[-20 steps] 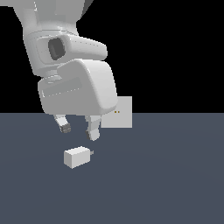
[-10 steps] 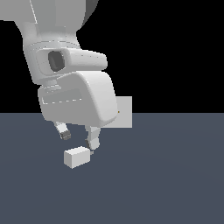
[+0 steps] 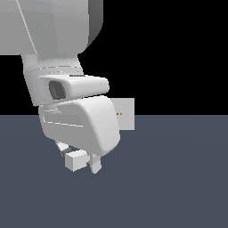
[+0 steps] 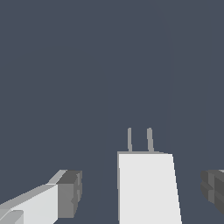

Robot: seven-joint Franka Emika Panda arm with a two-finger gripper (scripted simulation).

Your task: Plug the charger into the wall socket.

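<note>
While the gripper point(image 4: 140, 192) straddles the charger point(image 4: 148, 186) with fingers spread and clear, the rigid, seemingly light block should be pinched across its flat sides, behind the prongs point(image 4: 140, 140).

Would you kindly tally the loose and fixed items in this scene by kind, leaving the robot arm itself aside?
Chargers: 1, the off-white charger lying between the open fingers of the gripper.
Wall sockets: 1, the square wall socket standing partly behind the arm.
Total: 2
</note>
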